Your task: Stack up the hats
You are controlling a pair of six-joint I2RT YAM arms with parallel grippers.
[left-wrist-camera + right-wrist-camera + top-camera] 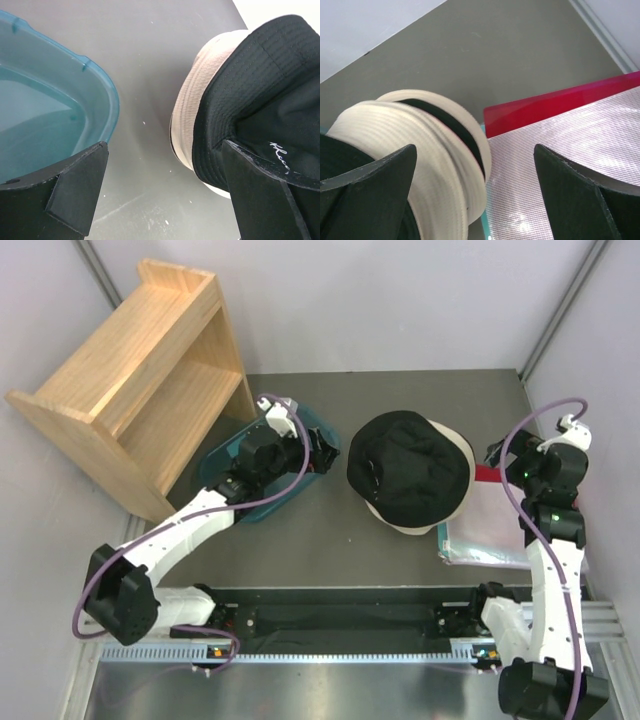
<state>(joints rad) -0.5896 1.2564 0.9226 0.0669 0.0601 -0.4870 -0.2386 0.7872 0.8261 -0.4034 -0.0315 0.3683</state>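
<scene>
- We see the stack of hats (410,480) on the grey table (330,540), about midway between its far and near edges and a little toward the right edge.
- A black hat (410,462) lies on top of the stack with its crown up. A cream brim (408,528) shows under it on the side facing the near edge.
- In the right wrist view the stack's rim (445,150) shows cream and black layers. We cannot count how many hats are there.
- The left gripper (318,452) hangs over the teal tub (222,465), which sits toward the table's left edge.
- Its 2 fingers (75,190) are spread wide with nothing between them. The tub's rim (107,100) lies on one side of that view and the black hat's brim (260,85) on the other.
- The right gripper (497,452) hovers near the right edge, just beside the stack and not touching it.
- Its 2 fingers (585,200) are also wide apart and hold nothing.
- A clear pouch with a red strip (490,535) lies flat toward the near-right corner, and the stack's brim overlaps its edge (560,145).
- A wooden shelf (130,390) fills the far-left corner, angled to the table's edges.
</scene>
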